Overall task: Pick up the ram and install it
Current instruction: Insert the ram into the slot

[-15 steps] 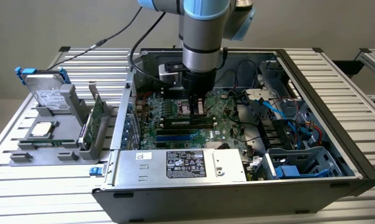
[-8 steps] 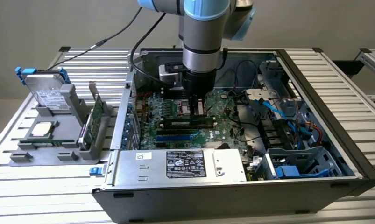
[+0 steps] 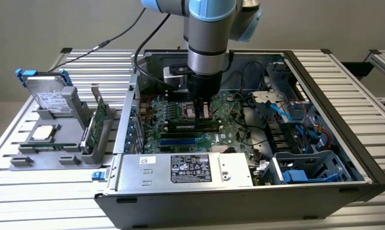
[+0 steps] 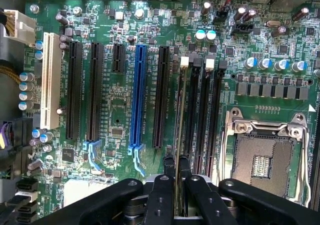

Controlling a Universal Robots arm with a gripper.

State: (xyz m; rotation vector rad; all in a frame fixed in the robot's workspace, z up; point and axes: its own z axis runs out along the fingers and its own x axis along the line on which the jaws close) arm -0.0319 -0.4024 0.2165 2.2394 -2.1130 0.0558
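The gripper [image 4: 176, 171] hangs low over the motherboard [image 4: 120, 110] inside the open case [image 3: 320, 86]. Its fingers [image 4: 168, 166] are clamped on the ram [image 4: 177, 130], held edge-on between them and reaching out past the fingertips along the first memory slot [image 4: 192, 110]. The empty CPU socket [image 4: 262, 160] lies just beside the fingers.

I see slatted aluminium table [image 3: 345, 72] | open PC case [image 3: 365, 167] sits on it, lid off | grey parts holder [image 3: 45, 160] on it at the exterior view's left, beside the case | both rest flat
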